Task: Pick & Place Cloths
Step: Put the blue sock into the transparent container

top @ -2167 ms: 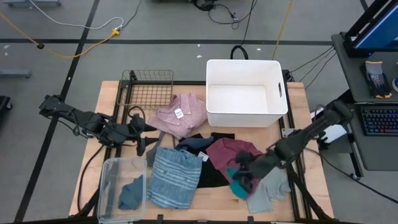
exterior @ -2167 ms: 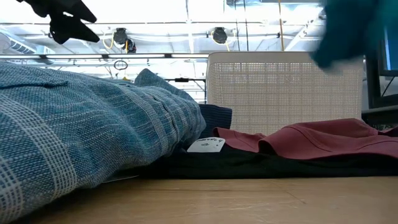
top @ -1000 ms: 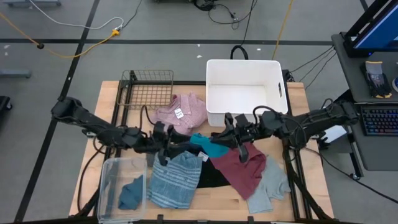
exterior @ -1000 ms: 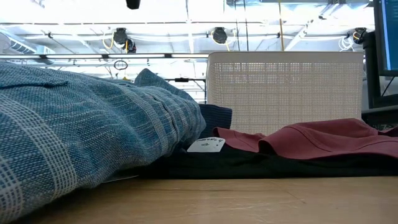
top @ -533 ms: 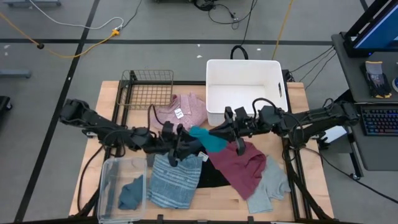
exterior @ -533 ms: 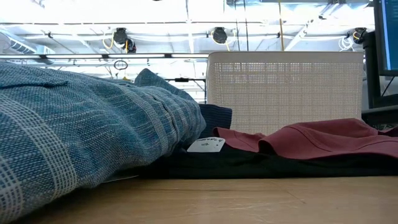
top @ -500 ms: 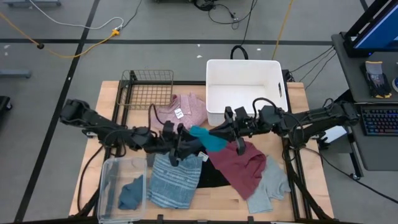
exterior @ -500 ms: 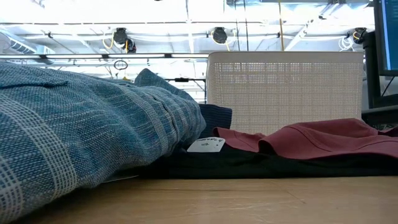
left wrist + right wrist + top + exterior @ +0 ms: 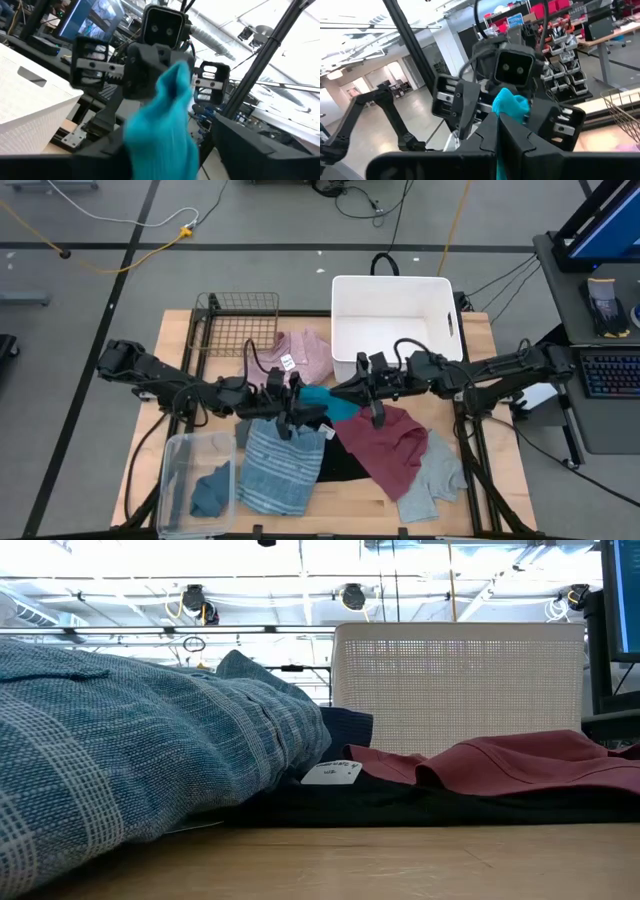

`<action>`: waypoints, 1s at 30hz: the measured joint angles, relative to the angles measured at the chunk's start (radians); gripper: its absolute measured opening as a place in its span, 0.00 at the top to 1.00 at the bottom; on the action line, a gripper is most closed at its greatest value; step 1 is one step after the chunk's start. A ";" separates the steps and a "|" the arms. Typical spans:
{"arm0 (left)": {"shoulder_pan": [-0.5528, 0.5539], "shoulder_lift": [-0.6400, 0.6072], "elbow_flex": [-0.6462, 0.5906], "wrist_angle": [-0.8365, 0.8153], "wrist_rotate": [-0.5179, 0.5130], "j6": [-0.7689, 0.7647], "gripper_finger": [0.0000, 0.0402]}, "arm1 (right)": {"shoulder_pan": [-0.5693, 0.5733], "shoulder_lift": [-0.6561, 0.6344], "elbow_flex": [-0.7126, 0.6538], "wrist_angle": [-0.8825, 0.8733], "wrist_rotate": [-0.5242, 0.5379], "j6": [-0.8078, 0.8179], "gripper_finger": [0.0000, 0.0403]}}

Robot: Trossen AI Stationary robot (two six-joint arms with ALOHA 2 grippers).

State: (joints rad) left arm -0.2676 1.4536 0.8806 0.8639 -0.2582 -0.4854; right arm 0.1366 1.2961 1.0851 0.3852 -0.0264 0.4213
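Near edge of table (image 9: pixel 360 505), left: clear bin (image 9: pixel 180 470) holding one dark teal cloth (image 9: pixel 210 490). Just beside it, blue striped cloth (image 9: pixel 283 465), lying flat; in the low view it fills the left foreground (image 9: pixel 130 760).

Near edge, right: grey cloth (image 9: pixel 435 480), spread flat, partly under the maroon cloth (image 9: pixel 390 445). Black cloth (image 9: pixel 335 465) lies between the striped and maroon pieces, under both; a white tag (image 9: pixel 332 773) rests on it in the low view.

Mid-table, above the pile: small teal cloth (image 9: pixel 328 401), raised off the table and hanging from the right gripper.
- Right gripper (image 9: pixel 362 391): reaches in from the right, fingers pressed together on one end of the small teal cloth; the right wrist view shows the cloth (image 9: pixel 510 106) pinched at its closed fingertips.
- Left gripper (image 9: pixel 296 408): reaches in from the left, meeting the other end of the same cloth. The left wrist view shows the cloth (image 9: pixel 162 125) between its two dark fingers (image 9: pixel 260 150); they have not yet closed on it.

Dark blue cloth (image 9: pixel 312 420) lies under the raised piece.

Farther back, left: pink shirt (image 9: pixel 300 355) with white tag (image 9: pixel 287 362), partly behind the left arm. Wire basket (image 9: pixel 237 325) at the far left corner.

Far right: white bin (image 9: pixel 395 290), seen in the low view as a perforated wall (image 9: pixel 460 690).
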 joint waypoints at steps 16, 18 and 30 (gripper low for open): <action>0.005 -0.002 0.000 -0.146 0.133 -0.110 0.99 | -0.006 0.030 0.000 -0.003 -0.051 -0.021 0.93; 0.000 -0.024 0.000 -0.219 0.138 -0.149 0.99 | -0.005 0.030 0.000 -0.022 -0.080 -0.015 0.91; -0.034 -0.284 0.010 -0.767 0.193 -0.520 1.00 | -0.004 0.007 0.000 -0.222 -0.170 0.012 0.71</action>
State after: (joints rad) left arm -0.3019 1.1693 0.8907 0.0965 -0.0649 -1.0051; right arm 0.1322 1.3029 1.0851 0.1630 -0.1966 0.4335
